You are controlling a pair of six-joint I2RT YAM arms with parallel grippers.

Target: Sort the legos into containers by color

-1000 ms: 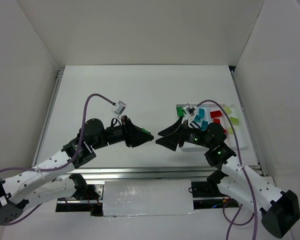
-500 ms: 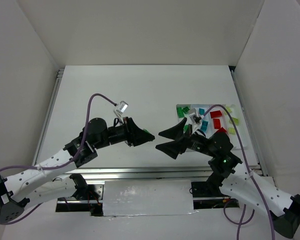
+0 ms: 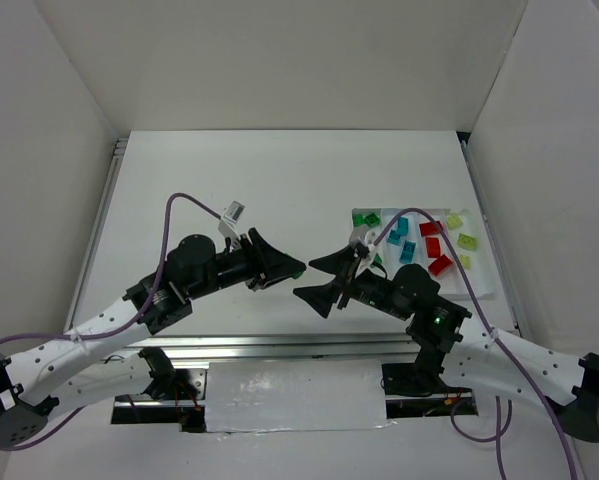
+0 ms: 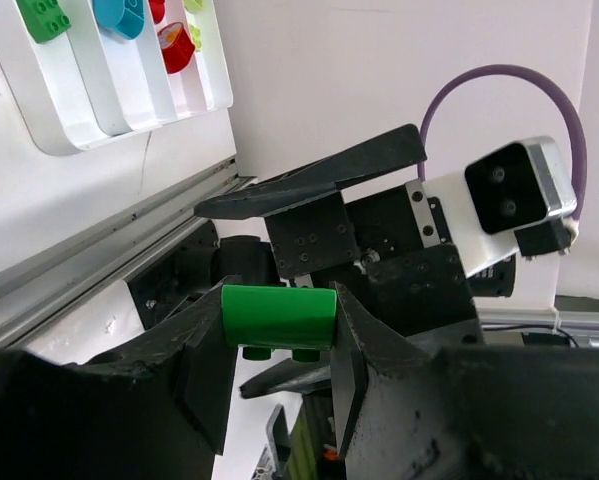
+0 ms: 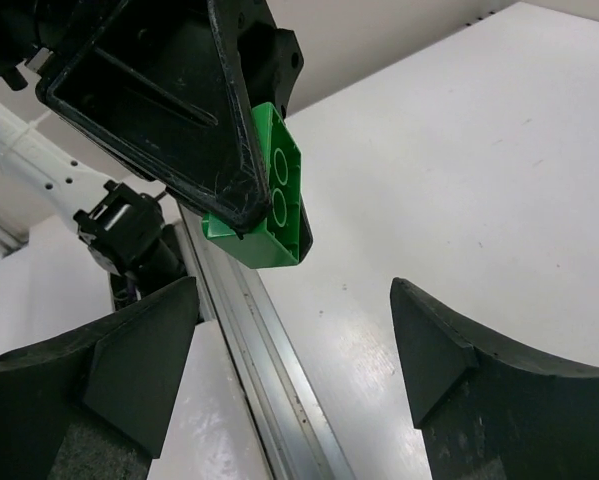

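Observation:
My left gripper (image 3: 287, 267) is shut on a green lego (image 3: 294, 268) and holds it above the table, left of the tray. In the left wrist view the green lego (image 4: 279, 316) sits crosswise between the jaws, studs down. My right gripper (image 3: 318, 281) is open and empty, facing the left one, its fingertips just right of the lego. In the right wrist view the lego (image 5: 269, 205) hangs beyond and above my open right gripper (image 5: 294, 300), outside the jaws. The white tray (image 3: 482, 288) holds green (image 3: 366, 218), teal (image 3: 399, 232), red (image 3: 431, 230) and yellow-green (image 3: 466, 240) legos in separate compartments.
White walls enclose the table on three sides. A metal rail (image 3: 279, 345) runs along the near edge, also in the right wrist view (image 5: 269, 370). A purple cable (image 3: 184, 200) loops over the left arm. The tray's end shows in the left wrist view (image 4: 59, 140).
My right gripper has moved left, away from the tray, and closed in on the left gripper's tip. The left gripper still holds the green lego, nearly in place.

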